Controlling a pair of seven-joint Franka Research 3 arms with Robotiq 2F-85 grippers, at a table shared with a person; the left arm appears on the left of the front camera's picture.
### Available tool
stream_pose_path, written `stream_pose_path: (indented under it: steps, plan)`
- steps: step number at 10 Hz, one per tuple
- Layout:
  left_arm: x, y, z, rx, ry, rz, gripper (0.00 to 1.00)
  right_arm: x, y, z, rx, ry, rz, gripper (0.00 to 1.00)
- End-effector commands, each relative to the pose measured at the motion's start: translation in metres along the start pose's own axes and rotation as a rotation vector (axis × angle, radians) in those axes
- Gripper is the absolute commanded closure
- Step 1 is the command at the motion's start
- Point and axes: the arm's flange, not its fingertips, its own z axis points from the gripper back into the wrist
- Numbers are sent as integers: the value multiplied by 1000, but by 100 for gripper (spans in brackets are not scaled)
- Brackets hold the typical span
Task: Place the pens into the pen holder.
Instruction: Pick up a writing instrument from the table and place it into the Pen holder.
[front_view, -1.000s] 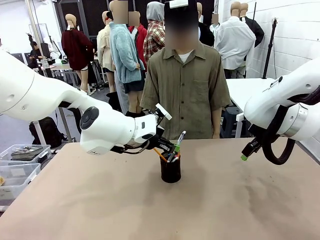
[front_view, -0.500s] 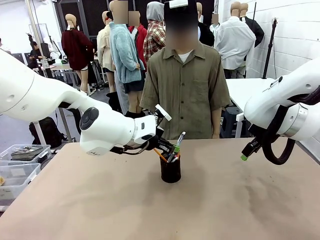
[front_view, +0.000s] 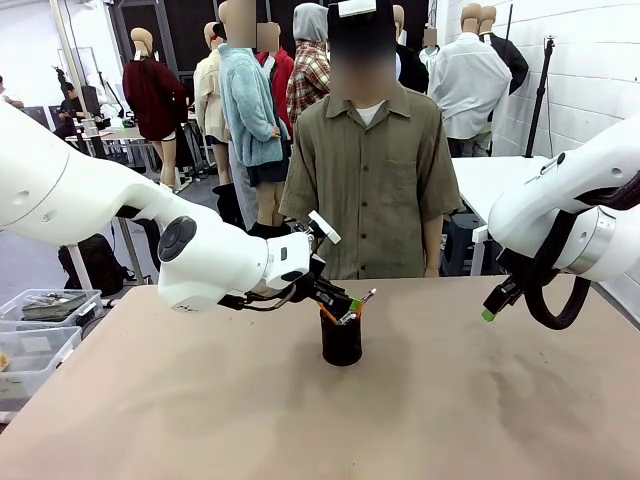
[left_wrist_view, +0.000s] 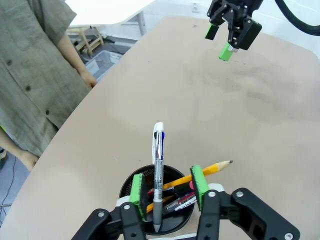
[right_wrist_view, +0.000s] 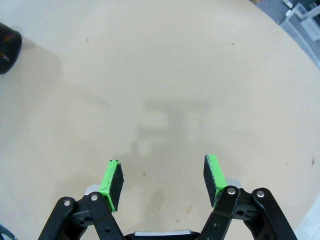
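Observation:
The black mesh pen holder (front_view: 341, 345) stands mid-table, in front of the person. My left gripper (front_view: 350, 305) hovers just above its rim. In the left wrist view the left gripper (left_wrist_view: 167, 172) is open. The silver-white pen (left_wrist_view: 158, 165) stands upright between the green pads, with a gap on each side and its tip down in the pen holder (left_wrist_view: 129, 186). The orange-yellow pencil (left_wrist_view: 210, 170) and the red and black pen (left_wrist_view: 182, 200) lean inside the cup. My right gripper (front_view: 488, 312) hangs open over the right side of the table, holding nothing (right_wrist_view: 162, 172).
A person (front_view: 370, 170) stands at the far edge, just behind the holder, hands down. Clear plastic bins (front_view: 40, 320) sit off the table's left side. The brown tabletop (front_view: 450, 400) is bare to the right and in front of the holder.
My left gripper's jaws have parted and the silver-white pen has dropped lower into the pen holder. The right arm has not moved.

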Motion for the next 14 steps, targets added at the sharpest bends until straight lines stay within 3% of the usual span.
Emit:
stream_pose_path:
  steps: [1,4,7,11,14]
  plan:
    - [-4,1,18,-54,-120,4,47,-5,-2,-3,8,-21,6,19]
    - [11,7,62,50,-203,-35,47,-5,-2,-3,8,-21,6,19]
    - [24,29,118,141,-91,-5,47,-5,-2,-3,8,-21,6,19]
    - [-19,58,180,270,-107,91,47,-5,-2,-3,8,-21,6,19]
    - [-59,75,200,329,-140,189,47,-5,-2,-3,8,-21,6,19]
